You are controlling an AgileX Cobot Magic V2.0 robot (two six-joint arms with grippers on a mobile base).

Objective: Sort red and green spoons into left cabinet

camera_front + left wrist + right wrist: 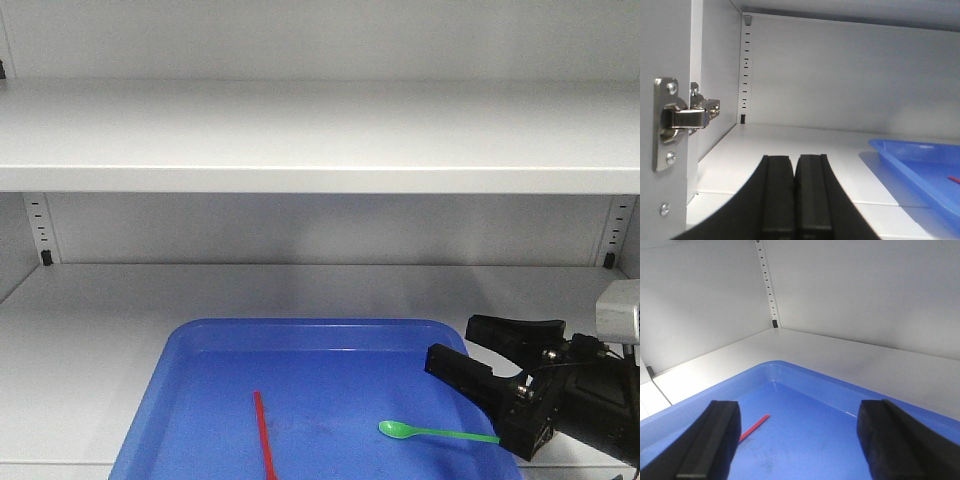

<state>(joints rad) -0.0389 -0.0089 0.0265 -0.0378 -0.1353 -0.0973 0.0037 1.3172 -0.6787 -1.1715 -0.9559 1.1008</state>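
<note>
Green spoon (420,432) and red spoon (264,432) in blue tray (180,380) | right tool (480,365) spread | left tool (795,200) pressed together | retreat straight, avoiding the handle.

blue tray (190,390) on cabinet shelf (90,330)

Upper shelf (320,135) caps headroom over the tray (180,380), side wall with hinge (682,117) crowds the left, open shelf floor behind tray, right side probably free
</note>
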